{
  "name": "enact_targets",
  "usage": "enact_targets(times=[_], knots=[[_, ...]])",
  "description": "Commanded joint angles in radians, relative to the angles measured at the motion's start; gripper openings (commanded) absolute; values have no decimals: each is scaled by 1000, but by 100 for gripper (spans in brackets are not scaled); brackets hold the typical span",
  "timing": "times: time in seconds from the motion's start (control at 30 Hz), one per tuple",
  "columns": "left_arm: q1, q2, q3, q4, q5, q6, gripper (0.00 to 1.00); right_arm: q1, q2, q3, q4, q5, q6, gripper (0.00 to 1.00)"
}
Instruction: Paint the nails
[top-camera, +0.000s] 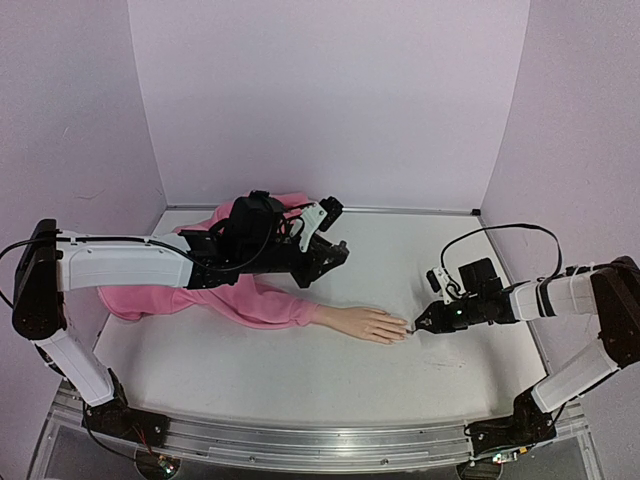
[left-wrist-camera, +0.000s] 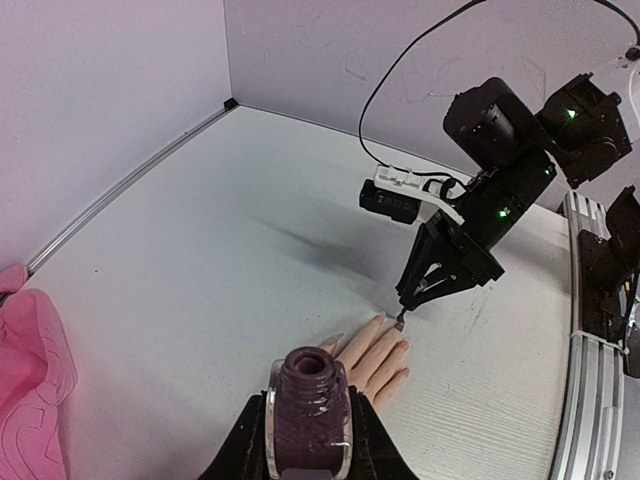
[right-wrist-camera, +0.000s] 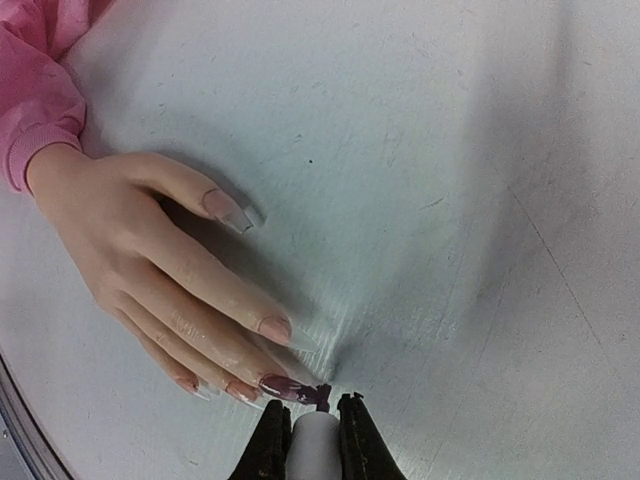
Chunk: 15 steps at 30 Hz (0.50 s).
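Observation:
A pale mannequin hand with a pink sleeve lies flat on the table, fingers pointing right. In the right wrist view its middle fingernail is dark purple; the index nail and thumb nail are skin-toned. My right gripper is shut on the white cap of a polish brush, whose dark tip touches the end of the purple nail. It also shows in the top view. My left gripper is shut on an open purple polish bottle, held above the sleeve.
Lilac walls close the table at the back and both sides. A metal rail runs along the near edge. The right arm's cable loops above the table. The left arm reaches over the pink sleeve.

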Motion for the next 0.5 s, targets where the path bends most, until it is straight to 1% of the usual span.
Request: enact_targets(times=[0.0,0.47], knots=[[4,-7,31,69,-1,1,0,-1,-12,26,-23,8,10,0],[4,-17,21,69,-6,2,0,-1,-31,17,-20,11,10,0]])
